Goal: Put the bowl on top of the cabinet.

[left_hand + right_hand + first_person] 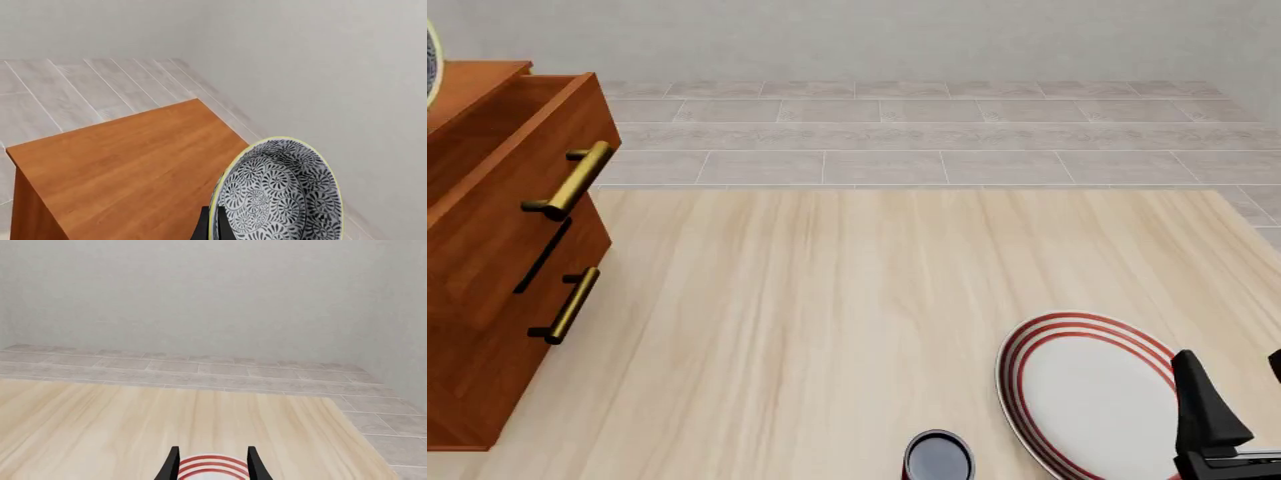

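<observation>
The bowl, grey-and-white floral with a pale yellow rim, hangs tilted on edge above the far corner of the cabinet's flat top. My left gripper is shut on its rim, one dark finger on the outside. In the front view only a sliver of the bowl shows at the left edge, above the reddish-brown cabinet with brass handles; the left arm is out of that view. My right gripper stands open and low at the table's near right, holding nothing.
A flat white plate with red rings lies at the near right of the table, just under the right gripper. A small dark cup stands at the front edge. The cabinet's upper drawer juts out slightly. Tiled floor and a wall lie beyond.
</observation>
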